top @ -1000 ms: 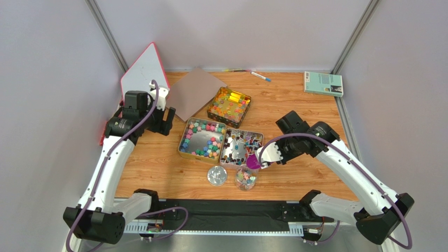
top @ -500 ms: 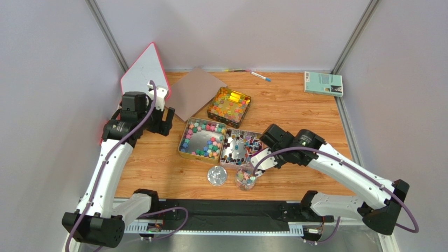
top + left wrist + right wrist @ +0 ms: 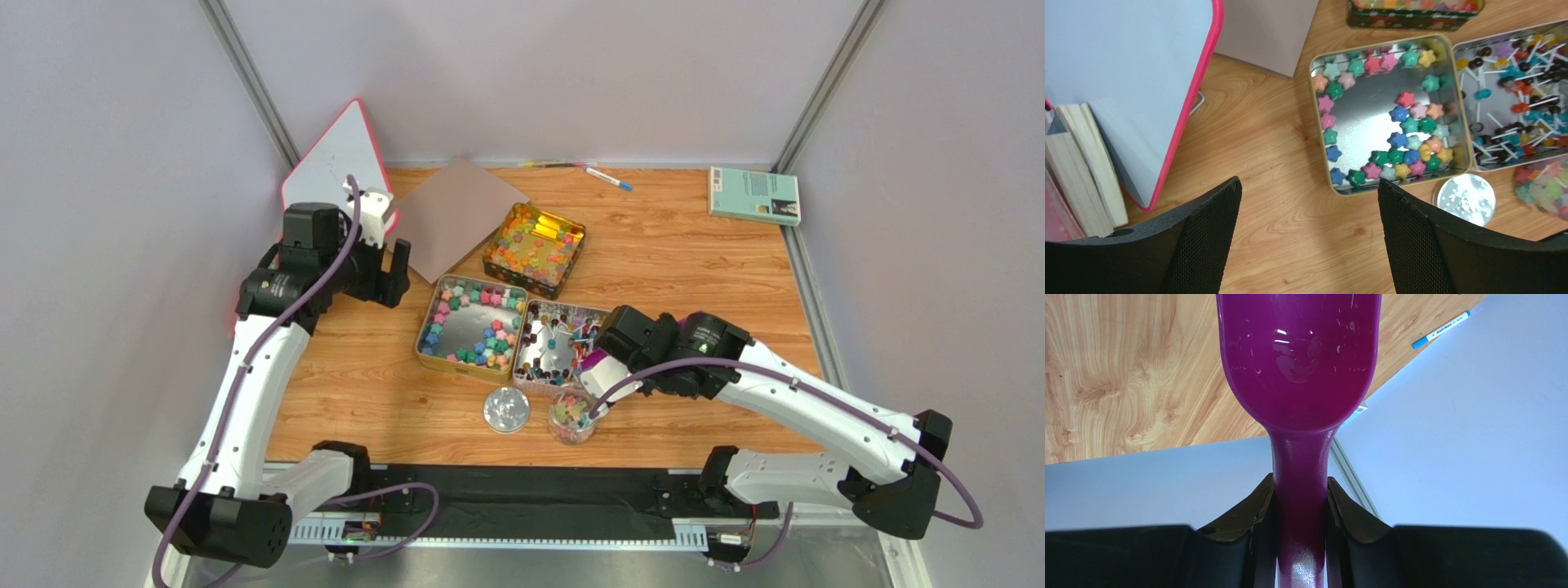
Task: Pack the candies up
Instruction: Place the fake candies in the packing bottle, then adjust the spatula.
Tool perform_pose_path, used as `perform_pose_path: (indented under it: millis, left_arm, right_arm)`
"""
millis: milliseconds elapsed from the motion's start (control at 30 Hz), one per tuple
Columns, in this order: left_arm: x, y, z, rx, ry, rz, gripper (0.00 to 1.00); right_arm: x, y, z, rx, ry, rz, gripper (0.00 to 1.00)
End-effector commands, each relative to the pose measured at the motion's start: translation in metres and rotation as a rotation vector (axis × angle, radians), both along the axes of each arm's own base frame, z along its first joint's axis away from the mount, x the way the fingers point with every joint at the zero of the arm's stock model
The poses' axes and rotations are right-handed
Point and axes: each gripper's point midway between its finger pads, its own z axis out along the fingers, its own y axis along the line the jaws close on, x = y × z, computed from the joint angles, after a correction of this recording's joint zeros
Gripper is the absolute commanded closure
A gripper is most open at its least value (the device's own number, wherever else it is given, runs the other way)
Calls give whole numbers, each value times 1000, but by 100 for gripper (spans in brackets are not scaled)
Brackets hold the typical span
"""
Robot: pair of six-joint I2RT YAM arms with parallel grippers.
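Note:
Three open tins hold the candies: pastel stars (image 3: pixel 472 325) (image 3: pixel 1389 122), stick sweets (image 3: pixel 562 341) (image 3: pixel 1517 92), and glossy orange-yellow pieces (image 3: pixel 534 249). In front of them stands a small clear jar (image 3: pixel 572 417) (image 3: pixel 1545 187) with mixed candies in it. My right gripper (image 3: pixel 599 368) (image 3: pixel 1300 484) is shut on the handle of the purple scoop (image 3: pixel 1300 355), which hangs just above the jar. No candy shows on the scoop. My left gripper (image 3: pixel 393 263) (image 3: pixel 1309 184) hangs open and empty over bare wood, left of the star tin.
The jar's round lid (image 3: pixel 505 410) (image 3: pixel 1465 193) lies left of the jar. A pink-rimmed whiteboard (image 3: pixel 334 165) and books (image 3: pixel 1082 165) stand at the far left, beside a brown card (image 3: pixel 454 214). A teal book (image 3: pixel 753 194) and a pen (image 3: pixel 608 179) lie at the back.
My right arm has turned and risen slightly, keeping the purple scoop over the jar. The left gripper has shifted slightly back.

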Motion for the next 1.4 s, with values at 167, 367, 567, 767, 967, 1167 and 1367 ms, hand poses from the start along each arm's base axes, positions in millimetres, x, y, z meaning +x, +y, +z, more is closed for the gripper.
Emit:
perform_pose_path:
  millis: [167,367,567,767,967,1167,1367]
  left_arm:
    - [-30,-111,69,-533,139,-436,48]
    - [-34,-134,67,-563,185,-544,100]
    - [-37,-147,60,-564,220,-596,100]
    - [-34,-150,47,-546,248,-586,100]
    - [-18,-150,33,-511,246,-561,100]
    - [2,-156,22,-510,275,-555,100]
    - [7,-157,28,-512,262,-545,100]
  right_arm:
    - [-6,41,48,408,58,-150,100]
    - [22,92,25,569,121,-242,100]
    - [65,140,39,674,110,-300,100]
    - [84,165,63,728,114,-295,100]
    - [66,173,94,807,132,-196,100]
    - [30,176,129,930,186,-18,100]
    - [35,182,134,937,175,-12,100]
